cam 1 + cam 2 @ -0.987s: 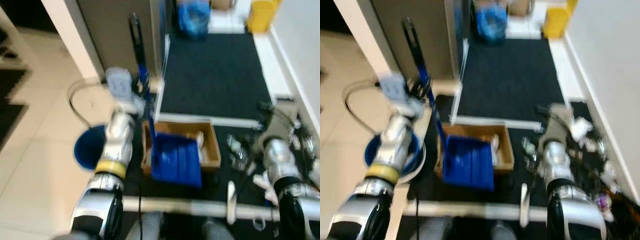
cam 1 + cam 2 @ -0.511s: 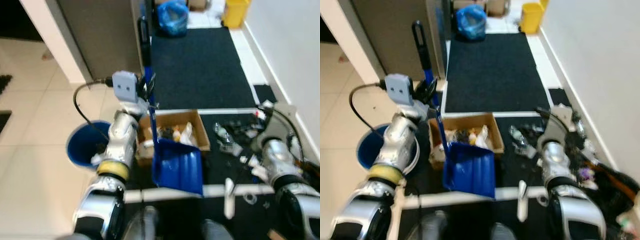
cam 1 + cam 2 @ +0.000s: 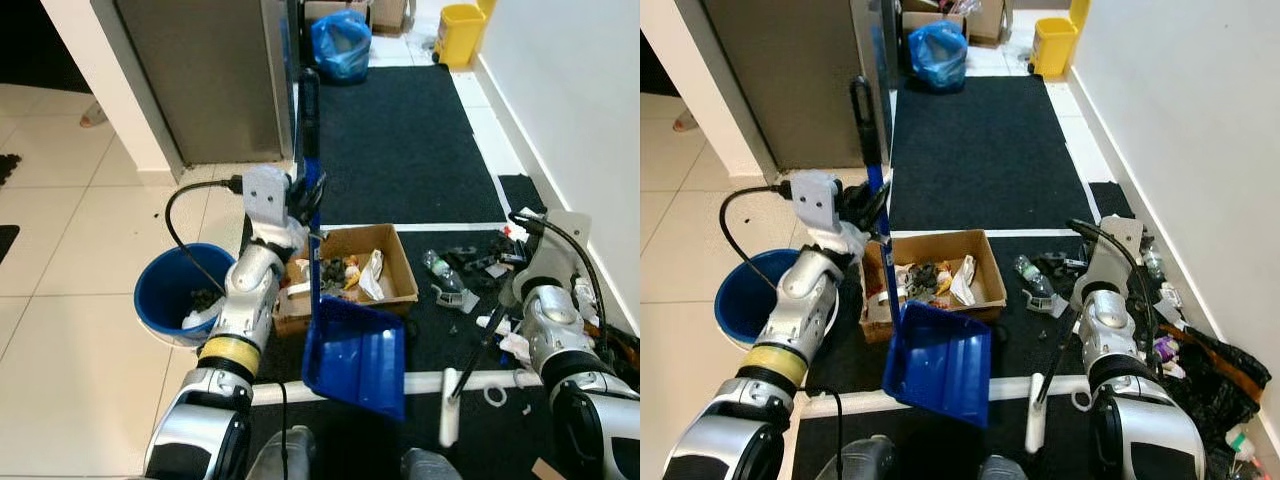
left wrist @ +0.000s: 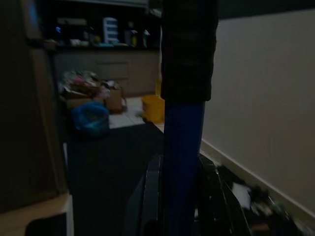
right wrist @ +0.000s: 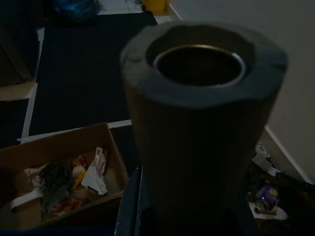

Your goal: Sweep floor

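Observation:
My left gripper (image 3: 306,203) is shut on the blue shaft of a long-handled dustpan (image 3: 356,356). In the left wrist view its black fingers (image 4: 149,196) sit on either side of that blue shaft (image 4: 183,157). The pan hangs just in front of a cardboard box (image 3: 393,268) that holds rubbish. My right gripper (image 3: 1086,292) holds the grey foam-capped broom handle (image 5: 202,123). The thin dark stick (image 3: 1058,348) slants down to a white end (image 3: 1033,420) near my feet. Loose litter (image 3: 462,268) lies on the black mat (image 3: 395,140) on the right.
A blue bucket (image 3: 160,292) with some rubbish stands on the white tiles at left. A grey door (image 3: 200,80) is ahead on the left. A blue bag (image 3: 341,45) and a yellow bin (image 3: 458,18) stand at the far end. The white wall (image 3: 570,120) runs along the right. White tape (image 3: 430,380) crosses the floor.
The view has swung and sharpened as my head moved. Relative to the box, the dustpan has come back toward my feet, from over the box to in front of it.

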`<state>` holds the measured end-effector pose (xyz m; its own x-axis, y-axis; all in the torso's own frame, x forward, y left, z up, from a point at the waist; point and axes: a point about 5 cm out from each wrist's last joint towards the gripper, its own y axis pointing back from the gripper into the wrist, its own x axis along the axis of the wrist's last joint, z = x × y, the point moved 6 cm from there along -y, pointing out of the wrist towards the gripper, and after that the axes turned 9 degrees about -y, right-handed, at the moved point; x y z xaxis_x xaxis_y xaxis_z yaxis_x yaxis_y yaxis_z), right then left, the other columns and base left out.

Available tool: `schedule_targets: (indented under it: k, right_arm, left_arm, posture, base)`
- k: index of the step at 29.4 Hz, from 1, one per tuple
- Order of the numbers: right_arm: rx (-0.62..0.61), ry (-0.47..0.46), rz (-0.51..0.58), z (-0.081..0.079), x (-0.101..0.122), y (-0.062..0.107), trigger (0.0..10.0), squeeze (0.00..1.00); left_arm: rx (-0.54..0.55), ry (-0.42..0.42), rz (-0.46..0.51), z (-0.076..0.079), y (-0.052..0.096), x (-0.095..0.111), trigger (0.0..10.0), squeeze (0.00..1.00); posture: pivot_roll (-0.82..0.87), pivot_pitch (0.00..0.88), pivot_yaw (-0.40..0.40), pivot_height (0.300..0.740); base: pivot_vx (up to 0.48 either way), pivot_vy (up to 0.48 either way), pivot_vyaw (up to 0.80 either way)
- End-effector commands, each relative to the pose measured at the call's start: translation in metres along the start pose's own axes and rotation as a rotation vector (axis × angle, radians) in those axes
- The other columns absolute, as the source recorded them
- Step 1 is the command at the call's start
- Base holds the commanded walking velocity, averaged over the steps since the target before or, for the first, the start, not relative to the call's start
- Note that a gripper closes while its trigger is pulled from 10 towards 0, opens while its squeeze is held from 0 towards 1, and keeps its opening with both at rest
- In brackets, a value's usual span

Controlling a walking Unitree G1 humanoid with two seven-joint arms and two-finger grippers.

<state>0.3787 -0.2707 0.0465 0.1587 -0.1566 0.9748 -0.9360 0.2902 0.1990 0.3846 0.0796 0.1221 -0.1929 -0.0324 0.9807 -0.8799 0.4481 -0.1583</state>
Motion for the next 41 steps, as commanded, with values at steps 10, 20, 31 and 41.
schedule_targets:
  k: [10, 20, 31, 41]
  right_arm:
    - [0.009, 0.025, 0.006, -0.001, 0.004, -0.002, 10.0, 0.0]
    - [0.023, 0.031, 0.007, -0.006, 0.005, -0.002, 10.0, 0.0]
    - [0.026, 0.054, 0.007, -0.007, 0.004, -0.002, 10.0, 0.0]
    - [0.021, 0.065, 0.014, -0.005, 0.005, -0.002, 10.0, 0.0]
  left_arm:
    - [-0.042, 0.05, -0.112, 0.015, 0.017, -0.036, 10.0, 0.0]
    - [-0.043, 0.051, -0.139, 0.015, 0.024, -0.045, 10.0, 0.0]
    - [-0.049, 0.02, -0.2, 0.013, 0.034, -0.062, 10.0, 0.0]
    - [-0.067, -0.013, -0.238, 0.017, 0.04, -0.073, 10.0, 0.0]
  posture:
    - [0.12, 0.0, 0.002, 0.74]
    - [0.13, 0.0, -0.001, 0.74]
    - [0.13, 0.005, -0.002, 0.74]
    - [0.13, 0.006, -0.004, 0.74]
  base:
    - [0.0, -0.396, 0.0]
    - [0.0, -0.48, 0.0]
    - [0.0, -0.48, 0.0]
    - [0.0, -0.43, 0.0]
